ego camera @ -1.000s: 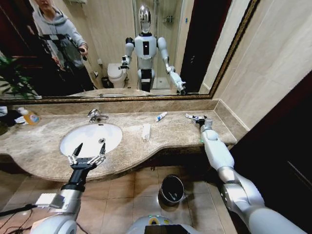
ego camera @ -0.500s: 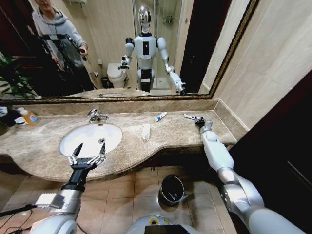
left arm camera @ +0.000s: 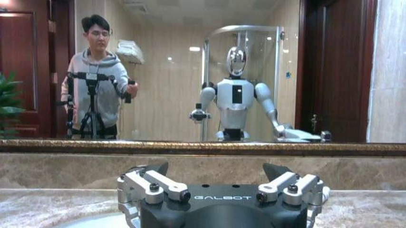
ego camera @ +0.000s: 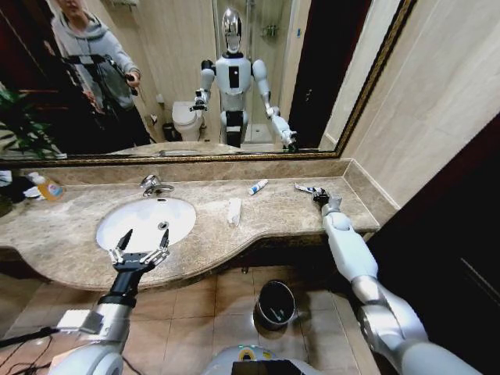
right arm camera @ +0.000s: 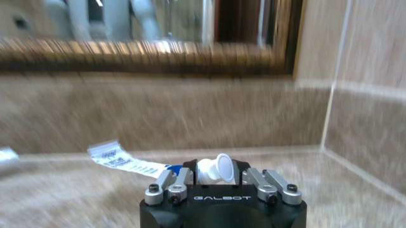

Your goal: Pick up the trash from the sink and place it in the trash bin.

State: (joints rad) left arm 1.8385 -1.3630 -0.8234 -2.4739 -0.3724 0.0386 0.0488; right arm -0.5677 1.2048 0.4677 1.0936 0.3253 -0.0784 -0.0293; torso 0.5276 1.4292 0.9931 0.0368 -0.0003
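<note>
Brown marble counter (ego camera: 289, 207) under a big mirror, white sink (ego camera: 144, 223) set in it. Your right gripper (ego camera: 319, 195) sits at the counter's far right corner, fingers closed on a white tube (right arm camera: 214, 169) by its capped end, printed tail sticking out flat. It looks light, soft and squashy, so hold near the stiffer cap, as now. More trash lies mid-counter: a flat white packet (ego camera: 234, 211) and a blue-marked tube (ego camera: 258, 187). Left gripper (ego camera: 139, 251) hovers spread open at the sink's near rim, holding nothing. The trash bin (ego camera: 275, 303) stands on the floor below.
</note>
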